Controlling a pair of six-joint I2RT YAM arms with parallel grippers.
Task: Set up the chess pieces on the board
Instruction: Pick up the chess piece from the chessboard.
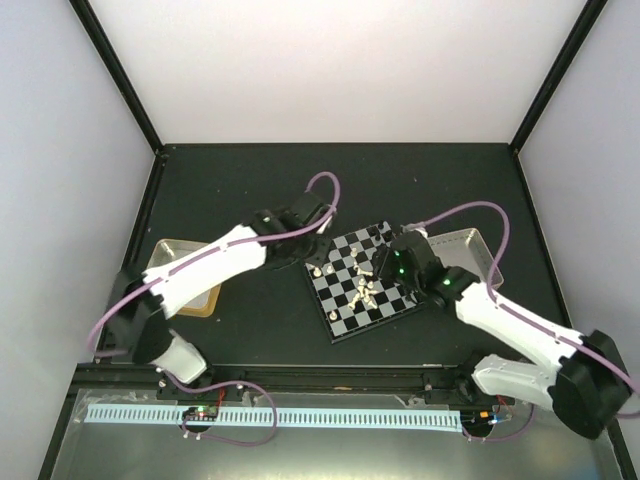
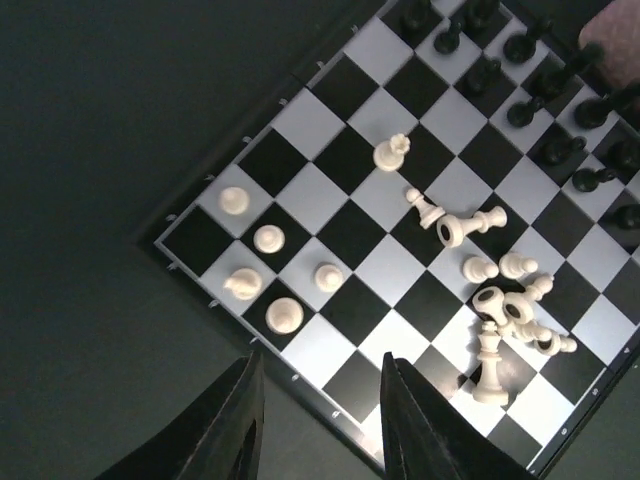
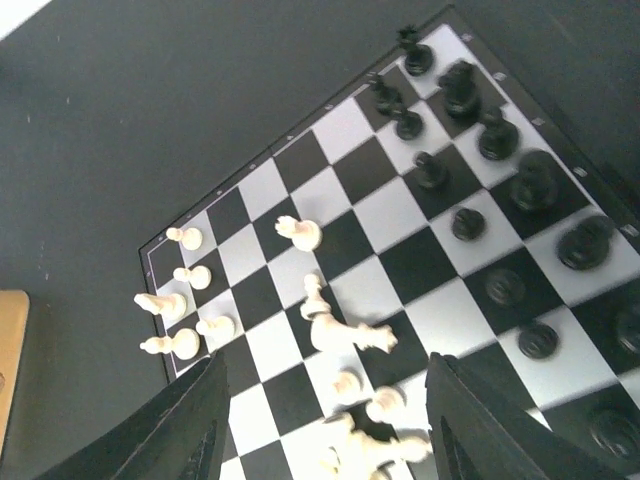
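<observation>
Board (image 2: 330, 190): we see it set cornerwise.
Cream pieces (image 2: 268, 238): five upright by our corner, some others toppled.
Left gripper (image 2: 320, 362): jaws apart, empty.

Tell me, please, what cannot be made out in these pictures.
Top view: the tiny cream-white chess pieces are too small to identify; the right gripper covers part of the small chequered board.
Left wrist view: the black chess pieces run off the right edge.
Right wrist view: the bottom edge cuts the cream heap.
</observation>
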